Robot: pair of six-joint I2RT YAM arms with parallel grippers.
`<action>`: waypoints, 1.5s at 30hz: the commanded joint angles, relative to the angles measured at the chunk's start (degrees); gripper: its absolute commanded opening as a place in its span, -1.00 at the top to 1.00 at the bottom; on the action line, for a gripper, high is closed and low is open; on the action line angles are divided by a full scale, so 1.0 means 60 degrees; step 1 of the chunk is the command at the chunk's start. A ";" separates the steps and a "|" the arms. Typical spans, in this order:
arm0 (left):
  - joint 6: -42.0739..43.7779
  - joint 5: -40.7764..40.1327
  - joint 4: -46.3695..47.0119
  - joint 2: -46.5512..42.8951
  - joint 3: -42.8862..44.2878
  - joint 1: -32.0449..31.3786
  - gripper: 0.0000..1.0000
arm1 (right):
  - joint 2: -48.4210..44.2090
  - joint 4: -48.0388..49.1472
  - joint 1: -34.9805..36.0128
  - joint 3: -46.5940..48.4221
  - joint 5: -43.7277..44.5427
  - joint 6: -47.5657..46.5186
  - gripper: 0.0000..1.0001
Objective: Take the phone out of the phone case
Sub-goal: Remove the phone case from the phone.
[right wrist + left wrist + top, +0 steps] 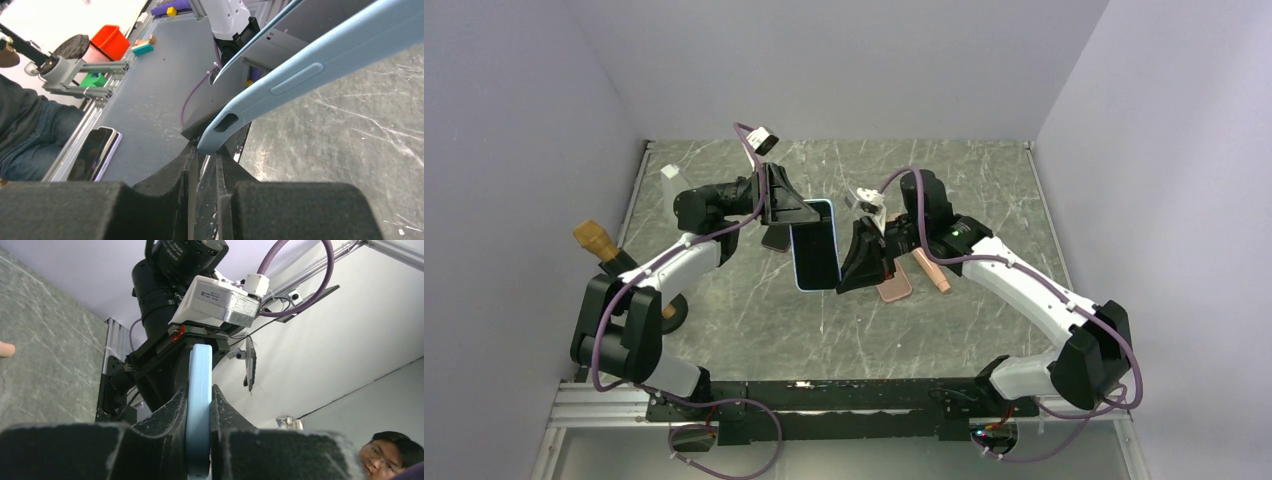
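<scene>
A phone in a light-blue case (815, 246) hangs above the table between my two grippers, screen up. My left gripper (796, 212) is shut on its far end. In the left wrist view the blue case edge (199, 390) is pinched between the two jaws of that gripper (200, 396). My right gripper (858, 268) is at the near right corner. In the right wrist view the case's corner (220, 131), with its port cut-out and side button, sits pinched at the tips of the nearly closed right gripper (205, 151). The phone itself stays inside the case.
A pink case (895, 286) and a tan stick-like object (931, 270) lie on the marble table (984, 200) under the right arm. A dark pink item (774, 239) lies under the left gripper. A wooden-handled tool (596, 240) and a white block (670, 178) are at the left.
</scene>
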 commanded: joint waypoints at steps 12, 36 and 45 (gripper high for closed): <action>0.1194 -0.2874 -0.2103 -0.1701 -0.0665 -0.0351 1.00 | -0.1190 0.4251 -0.0232 -0.1817 0.5935 0.2593 0.83; 0.2435 -0.8546 0.0907 -0.2004 -0.3133 -0.1039 1.00 | -0.2851 0.8777 0.1413 -0.4730 0.8721 0.6769 -0.17; 0.2482 -0.8728 0.0936 -0.2152 -0.3239 -0.1355 1.00 | -0.2551 0.9517 0.1414 -0.4783 0.8757 0.7419 0.26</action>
